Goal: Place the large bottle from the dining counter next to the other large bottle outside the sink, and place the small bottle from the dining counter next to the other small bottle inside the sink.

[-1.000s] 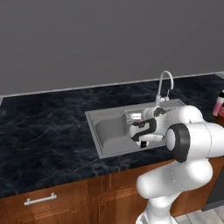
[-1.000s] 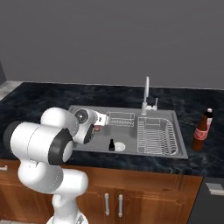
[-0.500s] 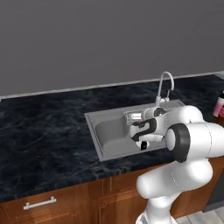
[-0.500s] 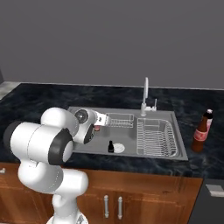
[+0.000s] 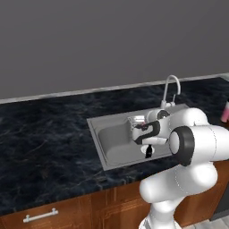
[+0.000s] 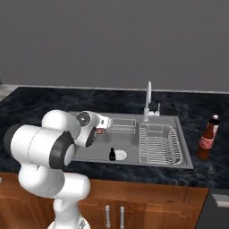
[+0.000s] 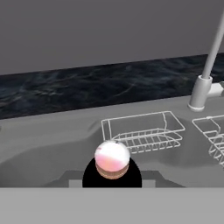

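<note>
Dark marbled stone counter (image 6: 40, 100) runs under a plain grey wall, with the stainless sink (image 6: 179, 163) set into it and wood cabinet fronts below. Over the last second the base has moved a little, carrying the arm with it: the arm still hangs over the left part of the basin, lowered only a touch if at all, and the other small bottle (image 6: 112, 154), the tiny black one, stands in the same spot on the basin floor just beside the drain. The gripper (image 6: 100, 130) stays clamped on the small bottle (image 7: 112, 160), whose rounded pinkish cap with its orange lower rim shows above its black body in the hand view right at the finger tips; in the right base view a bit of red peeks out at the hand. So the small bottle is carried above the sink, near the other one but not yet set down; my judgement is that the placing step is about to finish with a short descent and release beside the other small bottle. The large bottle (image 6: 207, 138), dark brown with a red label, already stands on the counter right of the wire dish rack (image 6: 160, 144). No writing on any label is legible at this size.
</note>
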Robot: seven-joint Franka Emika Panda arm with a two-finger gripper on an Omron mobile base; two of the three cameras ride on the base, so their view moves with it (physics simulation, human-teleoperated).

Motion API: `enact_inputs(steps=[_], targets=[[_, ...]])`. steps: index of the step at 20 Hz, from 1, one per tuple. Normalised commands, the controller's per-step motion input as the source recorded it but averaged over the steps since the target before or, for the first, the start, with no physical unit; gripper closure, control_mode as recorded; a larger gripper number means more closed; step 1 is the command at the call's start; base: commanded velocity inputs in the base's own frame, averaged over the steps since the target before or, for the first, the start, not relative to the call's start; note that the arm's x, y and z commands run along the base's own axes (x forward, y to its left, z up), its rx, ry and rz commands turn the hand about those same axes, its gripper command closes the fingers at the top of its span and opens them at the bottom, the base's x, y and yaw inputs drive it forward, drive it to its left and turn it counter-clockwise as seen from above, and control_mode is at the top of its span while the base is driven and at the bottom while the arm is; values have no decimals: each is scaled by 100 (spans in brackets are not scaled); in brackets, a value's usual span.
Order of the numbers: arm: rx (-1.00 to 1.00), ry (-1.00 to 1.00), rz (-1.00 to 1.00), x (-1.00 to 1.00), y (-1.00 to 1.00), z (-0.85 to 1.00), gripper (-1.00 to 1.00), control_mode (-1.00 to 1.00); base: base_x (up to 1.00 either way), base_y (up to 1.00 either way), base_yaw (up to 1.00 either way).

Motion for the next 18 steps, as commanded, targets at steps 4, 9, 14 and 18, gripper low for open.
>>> enact_inputs(steps=[4,9,14,18], targets=[[0,0,0,0,0,0,100,100,26,1,0],[0,0,0,7,0,-2,100,-100,6,0,0],[0,0,0,7,0,-11,100,-100,0,0,0],[0,0,0,1,2,-23,100,-100,0,0,0]])
